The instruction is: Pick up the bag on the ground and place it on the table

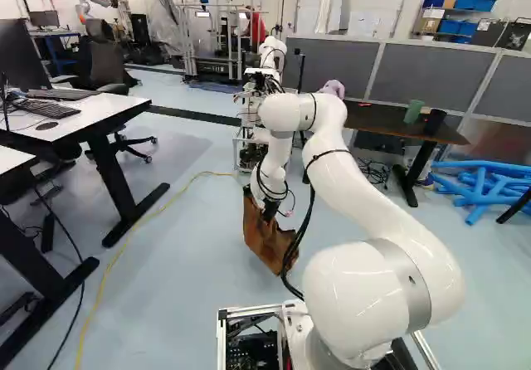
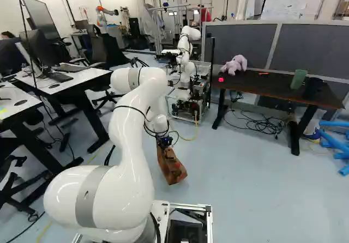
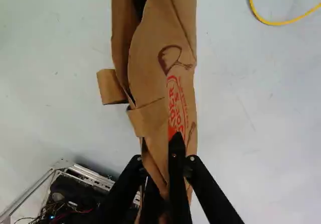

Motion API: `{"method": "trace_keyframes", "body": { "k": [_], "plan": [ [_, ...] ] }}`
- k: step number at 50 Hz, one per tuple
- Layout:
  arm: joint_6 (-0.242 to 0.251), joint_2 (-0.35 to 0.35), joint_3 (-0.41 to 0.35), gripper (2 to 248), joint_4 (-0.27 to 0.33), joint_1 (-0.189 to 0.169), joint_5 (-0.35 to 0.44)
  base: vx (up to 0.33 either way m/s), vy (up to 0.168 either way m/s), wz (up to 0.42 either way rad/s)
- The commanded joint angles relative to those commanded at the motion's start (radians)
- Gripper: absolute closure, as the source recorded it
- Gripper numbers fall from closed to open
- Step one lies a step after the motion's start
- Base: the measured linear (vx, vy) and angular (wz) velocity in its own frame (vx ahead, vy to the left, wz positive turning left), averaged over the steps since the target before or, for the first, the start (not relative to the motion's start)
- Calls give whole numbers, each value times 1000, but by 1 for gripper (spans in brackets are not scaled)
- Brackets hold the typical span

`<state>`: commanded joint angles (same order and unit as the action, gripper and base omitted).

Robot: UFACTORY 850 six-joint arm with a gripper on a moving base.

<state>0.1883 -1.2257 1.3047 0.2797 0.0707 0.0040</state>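
You had the gripper (image 2: 163, 141) down near the floor (image 2: 240, 172), its two fingers closed most of the way, with one edge of the brown paper bag (image 1: 268, 236) pinched between them. The bag hung slantwise below the gripper, crumpled and narrow; you couldn't tell from the base views whether its lower end touched the floor.

In the wrist view, the paper ran between the fingers of the gripper (image 3: 160, 143) and stretched out ahead of them, showing its open folds, red lettering and a folded paper strip jutting from one side. A yellow cable (image 3: 271, 22) lay on the floor beyond the bag.

Your bag was well apart from the dark brown table (image 2: 262, 85), which stood by the grey partition (image 2: 240, 44) at the right of the right base view. On that table you had a lilac plush toy (image 2: 235, 64) near one end, and a green cup (image 2: 298, 79) just beside a black cup (image 2: 312, 86) near the other. Another robot (image 2: 188, 36) stood between the table and the white desk (image 2: 82, 79).
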Motion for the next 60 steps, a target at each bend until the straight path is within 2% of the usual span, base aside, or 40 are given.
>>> {"method": "trace_keyframes", "body": {
  "k": [29,60],
  "plan": [
    [0,111,-88,229,-119,0,-121,0,0,0],
    [0,233,-177,229,-265,0,-176,0,0,0]
  ]
}}
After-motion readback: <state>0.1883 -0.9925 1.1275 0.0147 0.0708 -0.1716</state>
